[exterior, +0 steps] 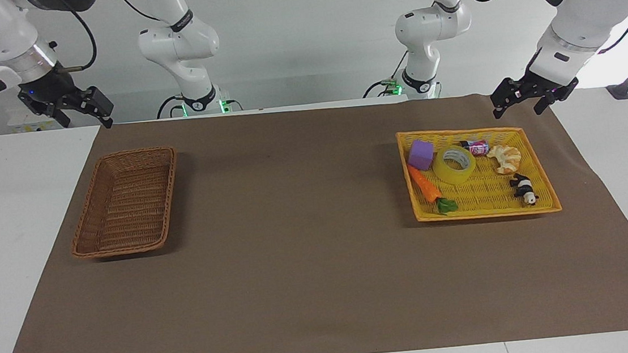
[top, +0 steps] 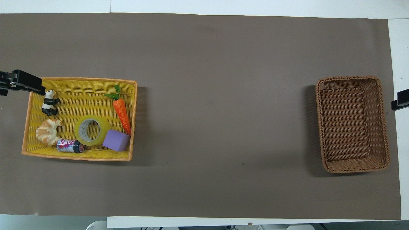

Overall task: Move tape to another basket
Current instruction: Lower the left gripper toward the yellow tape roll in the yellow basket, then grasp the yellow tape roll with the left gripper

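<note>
The tape is a yellow translucent roll lying flat in the shallow yellow tray at the left arm's end of the table; it also shows in the overhead view. The brown wicker basket stands empty at the right arm's end. My left gripper hangs open and empty in the air over the mat's edge by the tray's corner. My right gripper hangs open and empty over the table beside the basket.
In the tray a purple cube and a small can touch the tape. A toy carrot, a croissant and a panda figure lie around it. A brown mat covers the table.
</note>
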